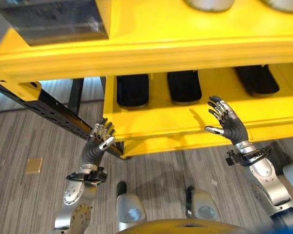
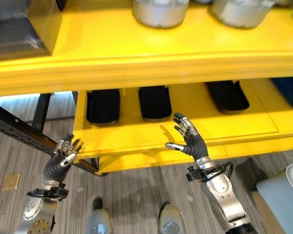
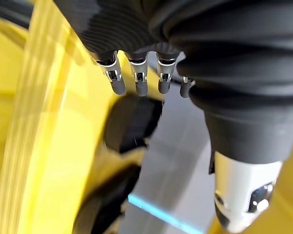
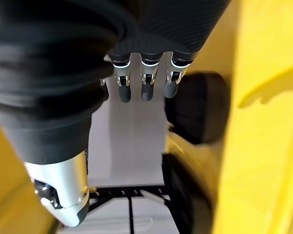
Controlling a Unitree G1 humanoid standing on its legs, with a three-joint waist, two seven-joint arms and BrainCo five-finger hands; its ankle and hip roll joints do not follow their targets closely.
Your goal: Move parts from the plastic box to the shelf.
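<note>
Both the left hand [image 1: 98, 141] and right hand [image 1: 229, 124] spread empty before the yellow shelf [image 1: 195, 117] holding black parts [image 1: 184, 87]

Floor [image 1: 29, 141] — grey wood-grain planks, running up and down in the head views. A small tan square tile [image 1: 34, 165] lies on it at the robot's left. A black perforated metal rail [image 1: 49, 109] slants across the floor from the left edge toward the yellow furniture; a dark upright post [image 1: 76, 96] stands behind it. Bright bluish-white light falls on the floor [image 2: 19, 100] beyond the rail — source out of frame. At lower right, a pale grey-blue bin corner [image 2: 283, 192] sits on the floor.
</note>
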